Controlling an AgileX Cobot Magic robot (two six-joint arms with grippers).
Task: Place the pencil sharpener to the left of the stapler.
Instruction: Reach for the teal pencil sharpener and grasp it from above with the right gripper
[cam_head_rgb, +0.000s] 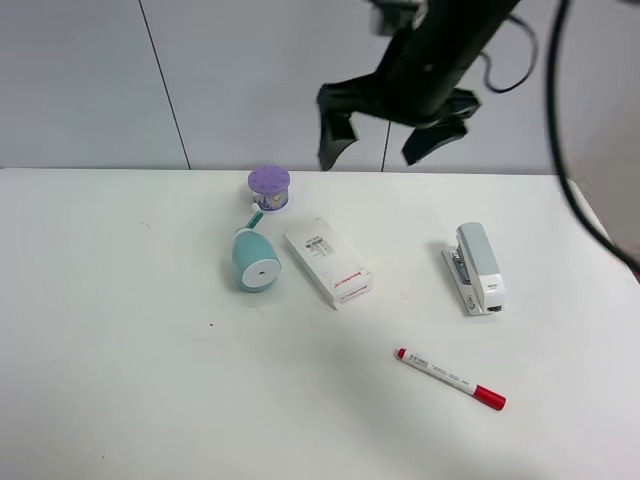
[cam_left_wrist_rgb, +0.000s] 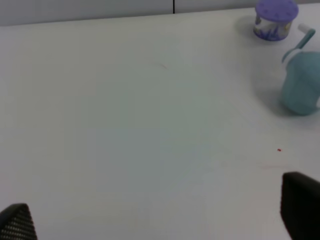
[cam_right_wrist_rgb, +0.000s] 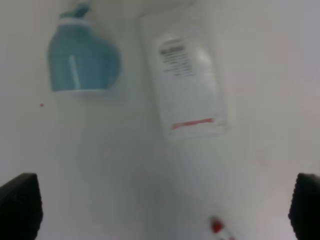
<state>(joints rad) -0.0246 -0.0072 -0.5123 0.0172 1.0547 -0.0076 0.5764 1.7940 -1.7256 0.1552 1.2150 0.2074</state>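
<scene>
The teal pencil sharpener (cam_head_rgb: 254, 260) lies on the table, its white round face toward the camera and its crank pointing back; it also shows as pencil sharpener (cam_left_wrist_rgb: 301, 90) and pencil sharpener (cam_right_wrist_rgb: 82, 61). The grey and white stapler (cam_head_rgb: 478, 268) lies at the right, well apart from it. My right gripper (cam_head_rgb: 380, 145) hangs open high above the back of the table, holding nothing; its fingertips (cam_right_wrist_rgb: 19, 210) frame the right wrist view. My left gripper (cam_left_wrist_rgb: 160, 217) is open high over bare table, left of the sharpener, and is out of the exterior view.
A purple round container (cam_head_rgb: 269, 187) stands just behind the sharpener. A white box with red print (cam_head_rgb: 328, 261) lies between sharpener and stapler. A red-capped marker (cam_head_rgb: 450, 379) lies in front of the stapler. The table's right edge (cam_head_rgb: 600, 225) runs close to the stapler.
</scene>
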